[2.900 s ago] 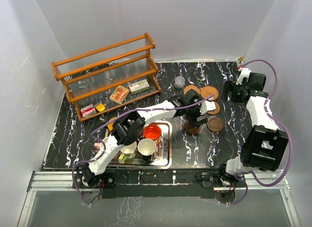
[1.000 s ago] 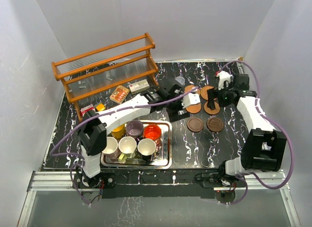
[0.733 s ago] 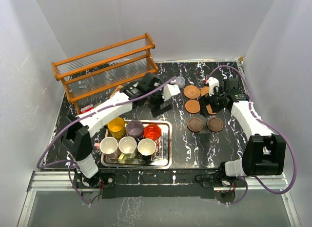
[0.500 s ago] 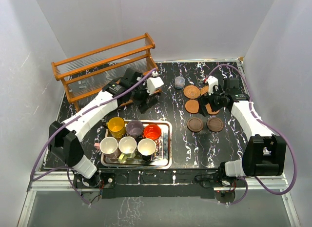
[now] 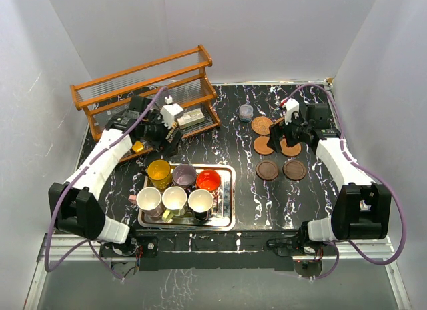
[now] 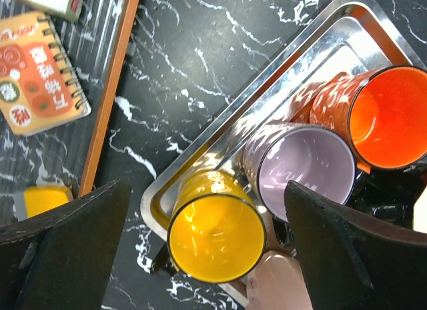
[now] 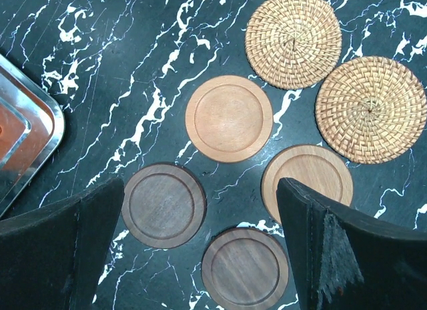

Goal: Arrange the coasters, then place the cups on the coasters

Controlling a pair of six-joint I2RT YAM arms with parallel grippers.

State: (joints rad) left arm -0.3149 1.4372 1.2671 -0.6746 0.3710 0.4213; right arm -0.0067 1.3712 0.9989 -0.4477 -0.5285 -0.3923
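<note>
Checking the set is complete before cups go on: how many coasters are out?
6. Two woven coasters at the back, two light wooden coasters in the middle, two dark coasters nearest the arms. None stacked, so none seems hidden.

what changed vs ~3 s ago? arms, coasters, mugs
Left gripper swung from over the coasters leftward to the shelf, open. Right gripper came in from just to the right and hovers open over the coasters, now in two columns of three. Mugs stayed in the tray.
</note>
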